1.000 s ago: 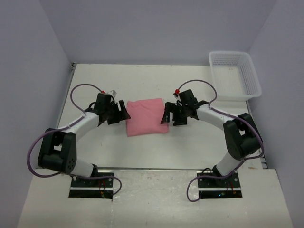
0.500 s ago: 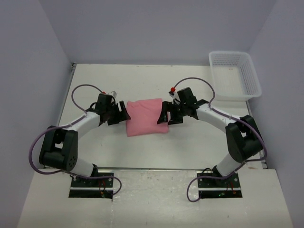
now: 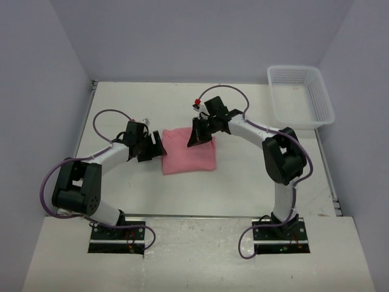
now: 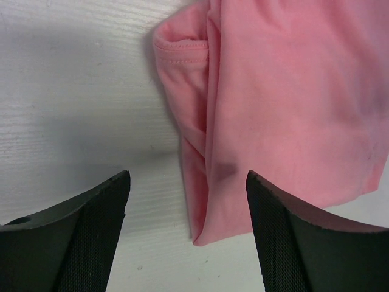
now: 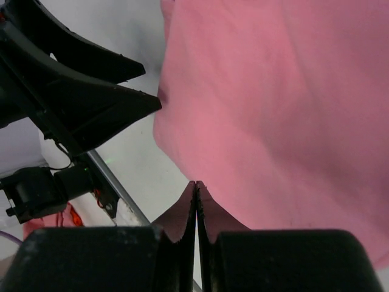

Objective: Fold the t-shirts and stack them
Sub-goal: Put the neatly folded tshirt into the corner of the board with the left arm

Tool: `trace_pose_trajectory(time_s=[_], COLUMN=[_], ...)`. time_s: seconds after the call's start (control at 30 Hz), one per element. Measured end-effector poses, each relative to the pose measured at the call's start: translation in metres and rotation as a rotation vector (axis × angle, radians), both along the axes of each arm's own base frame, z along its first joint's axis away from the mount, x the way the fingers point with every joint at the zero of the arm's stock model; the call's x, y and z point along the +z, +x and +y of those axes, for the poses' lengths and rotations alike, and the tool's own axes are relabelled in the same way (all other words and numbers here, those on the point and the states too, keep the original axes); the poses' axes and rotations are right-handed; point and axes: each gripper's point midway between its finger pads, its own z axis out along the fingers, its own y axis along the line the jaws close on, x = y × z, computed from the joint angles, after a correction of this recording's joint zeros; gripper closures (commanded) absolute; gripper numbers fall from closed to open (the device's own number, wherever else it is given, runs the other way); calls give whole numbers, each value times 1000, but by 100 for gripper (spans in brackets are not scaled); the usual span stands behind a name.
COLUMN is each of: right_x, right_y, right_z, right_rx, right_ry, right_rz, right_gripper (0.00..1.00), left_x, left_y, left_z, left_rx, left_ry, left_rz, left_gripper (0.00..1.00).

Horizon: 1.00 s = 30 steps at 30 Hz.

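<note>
A folded salmon-pink t-shirt lies mid-table. In the top view my left gripper sits at its left edge, open. The left wrist view shows the shirt's folded edge lying between the left gripper's wide-spread fingers, touching neither. My right gripper hovers over the shirt's middle, pointing toward the near side. In the right wrist view this gripper is shut with nothing between its fingers. The pink t-shirt fills the space beyond them.
A white mesh basket stands at the far right corner of the table. The left gripper's black fingers show at the upper left of the right wrist view. The arm bases sit at the near edge.
My right gripper swung from the shirt's right edge up and left to its middle, and its jaws closed. The left gripper has barely moved and stays open.
</note>
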Motion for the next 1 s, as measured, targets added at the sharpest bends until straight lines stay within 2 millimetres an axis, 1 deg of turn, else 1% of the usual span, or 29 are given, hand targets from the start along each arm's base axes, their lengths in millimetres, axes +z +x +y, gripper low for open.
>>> trace_pose_trajectory(time_s=[0.07,0.13,0.23,0.3,0.37,0.5,0.57,0.6,0.77,1.0], right_x=[-8,-17,-34,-42,-46,-52,-58,-66,-78,-80], right_y=[2,0,-8,-13,-14,-10,-9,-11,-18,-18], right_z=[12,22,28,30,29,23,18,13,6,4], right_rx=[22,43,55,56,47,17,-5,-23,-41,-53], right_ry=[14,20,6,-8,-25,-63,-91,-119,-151,-160], right_rz=[26,59,112,133,142,134,134,147,177,178], right_gripper=[100,100,100,100,100,100,100,100,100,100], left_x=[0,0,0,-2,-3,-4,-4,-4,-5,-3], left_y=[0,0,0,-1,-1,0,0,-1,3,11], left_z=[0,0,0,0,2,5,5,4,-7,-22], left_rx=[0,0,0,0,4,16,15,12,-14,-48], left_ry=[1,0,-1,0,7,24,24,19,-37,-119], left_rz=[-1,-2,-4,-1,1,-1,0,0,-10,-44], left_gripper=[21,21,21,21,20,19,17,17,16,16])
